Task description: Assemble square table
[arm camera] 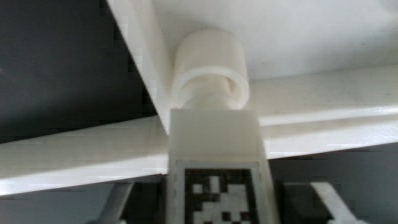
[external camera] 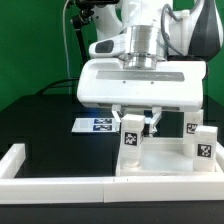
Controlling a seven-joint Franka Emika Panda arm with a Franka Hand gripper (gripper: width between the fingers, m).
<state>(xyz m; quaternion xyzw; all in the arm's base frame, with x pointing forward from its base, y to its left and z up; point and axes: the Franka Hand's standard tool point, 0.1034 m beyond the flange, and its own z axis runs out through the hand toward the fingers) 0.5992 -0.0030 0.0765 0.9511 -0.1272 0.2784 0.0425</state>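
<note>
My gripper (external camera: pixel 136 127) is shut on a white block leg (external camera: pixel 131 141) with a black-and-white tag, holding it upright over the near-left corner of the white square tabletop (external camera: pixel 166 160). In the wrist view the tagged leg (arm camera: pixel 214 185) sits between my two fingers (arm camera: pixel 327 203). Its rounded end (arm camera: pixel 214 75) meets the tabletop (arm camera: pixel 311 45) at a corner. I cannot tell whether it is seated in a hole. Two more tagged legs (external camera: pixel 203 146) (external camera: pixel 192 125) stand on the tabletop's right side in the exterior view.
The marker board (external camera: pixel 93 124) lies on the black table behind and left of the tabletop. A long low white wall bar (external camera: pixel 55 186) runs along the front, with another (external camera: pixel 14 158) at the exterior view's left.
</note>
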